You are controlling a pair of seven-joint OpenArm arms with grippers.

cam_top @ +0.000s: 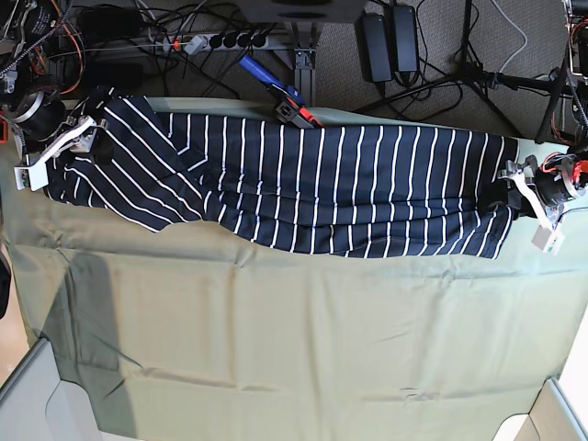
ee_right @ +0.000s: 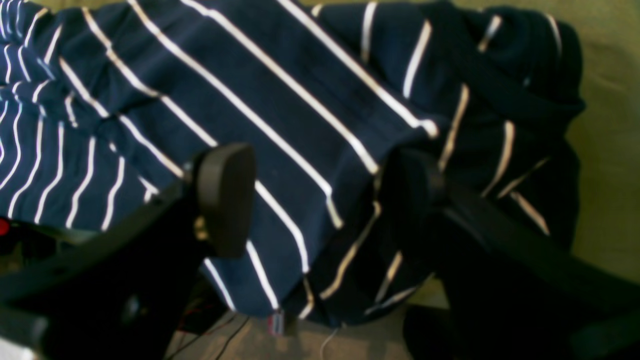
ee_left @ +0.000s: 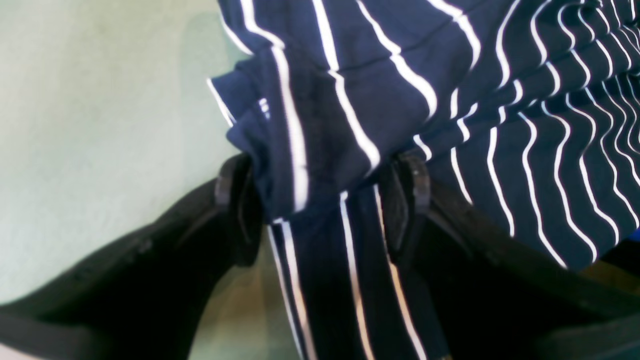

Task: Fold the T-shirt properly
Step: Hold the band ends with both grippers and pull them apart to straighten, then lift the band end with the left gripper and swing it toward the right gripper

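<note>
The T-shirt [cam_top: 322,184], dark navy with thin white stripes, lies stretched in a long band along the far edge of the table. My right gripper [cam_top: 95,140] is at its left end in the base view. In the right wrist view this gripper [ee_right: 320,200] is open, its fingers [ee_right: 225,200] wide apart over a rumpled part of the T-shirt [ee_right: 300,75]. My left gripper [cam_top: 511,190] is at the right end. It is open [ee_left: 320,200], with a bunched fold of the T-shirt [ee_left: 500,100] lying between its spread jaws.
A pale green cloth [cam_top: 294,331] covers the table in front of the shirt. A blue and red tool [cam_top: 276,92] lies at the far edge. Cables and a power strip [cam_top: 220,41] run behind the table. Grey panels [cam_top: 28,395] stand at the front corners.
</note>
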